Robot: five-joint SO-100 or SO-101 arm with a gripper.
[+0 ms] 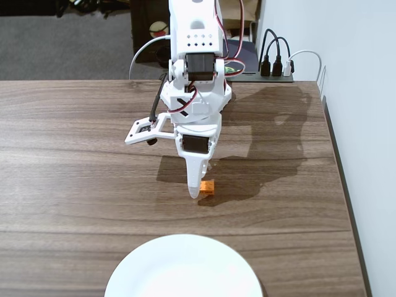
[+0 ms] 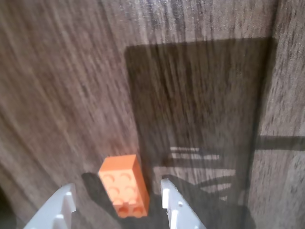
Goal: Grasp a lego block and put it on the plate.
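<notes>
A small orange lego block (image 2: 125, 186) lies flat on the wooden table, studs up, between my two white fingers. Clear gaps show on both sides of it, so neither finger touches it. My gripper (image 2: 117, 196) stands open around the block. In the fixed view the gripper (image 1: 199, 190) points straight down at the table's middle, and the lego block (image 1: 208, 187) peeks out to the right of the finger tip. The white plate (image 1: 183, 269) sits at the near edge, a short way below the gripper, with nothing on it.
The arm's white base (image 1: 197, 74) stands at the table's far edge, with cables and a black power strip (image 1: 263, 75) behind it. The table's right edge (image 1: 343, 185) runs along a white wall. Bare wood lies left of the gripper.
</notes>
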